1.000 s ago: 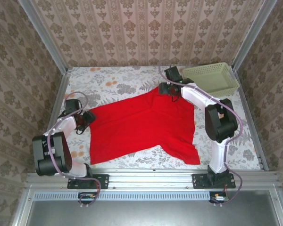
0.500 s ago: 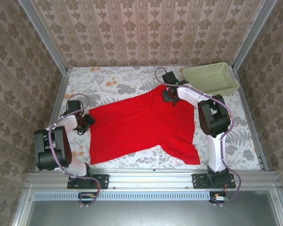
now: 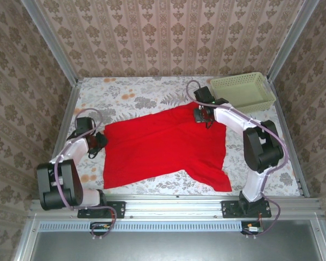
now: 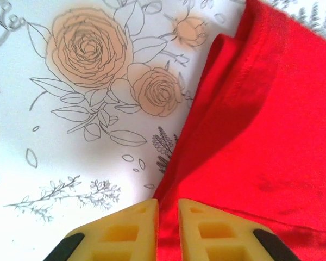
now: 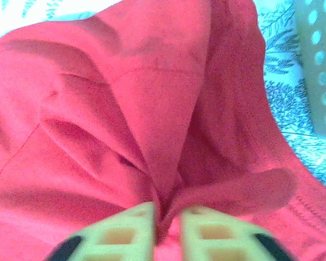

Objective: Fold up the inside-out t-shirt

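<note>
The inside-out t-shirt [image 3: 163,147] is bright red and lies spread flat on the flowered tablecloth, its sleeve reaching toward the front right. My left gripper [image 3: 99,142] sits at the shirt's left edge; in the left wrist view its yellow fingers [image 4: 131,228] are slightly open at the red hem [image 4: 168,217]. My right gripper [image 3: 202,115] is at the shirt's far right corner. There the cloth [image 5: 168,136] bunches into folds that run between its fingertips [image 5: 165,217], and the jaws are slightly open around that fold.
A pale green basket [image 3: 242,90] stands at the back right, close to my right arm. The flowered cloth [image 3: 130,98] covers the table. Metal frame rails run along both sides and the near edge.
Both grippers have nearly closed at the shirt's edges. My right gripper shifted slightly right and toward me at the shirt's far corner. My left arm barely moved.
</note>
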`<move>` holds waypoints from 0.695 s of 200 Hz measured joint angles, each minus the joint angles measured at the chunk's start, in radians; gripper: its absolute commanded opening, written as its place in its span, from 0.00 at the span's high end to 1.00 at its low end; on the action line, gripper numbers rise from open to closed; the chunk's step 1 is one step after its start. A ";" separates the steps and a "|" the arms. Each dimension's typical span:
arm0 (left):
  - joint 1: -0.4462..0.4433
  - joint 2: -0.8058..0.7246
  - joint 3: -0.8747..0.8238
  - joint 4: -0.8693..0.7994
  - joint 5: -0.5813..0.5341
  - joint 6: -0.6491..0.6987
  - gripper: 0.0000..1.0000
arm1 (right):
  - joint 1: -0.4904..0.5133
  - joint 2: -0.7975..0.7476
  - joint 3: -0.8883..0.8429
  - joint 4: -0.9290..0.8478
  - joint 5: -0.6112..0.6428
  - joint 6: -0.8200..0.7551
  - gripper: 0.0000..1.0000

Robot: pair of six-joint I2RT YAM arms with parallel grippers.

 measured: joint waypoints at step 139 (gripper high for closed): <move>0.000 0.006 -0.071 -0.002 0.063 0.041 0.81 | -0.074 -0.055 -0.213 0.121 -0.193 0.123 0.57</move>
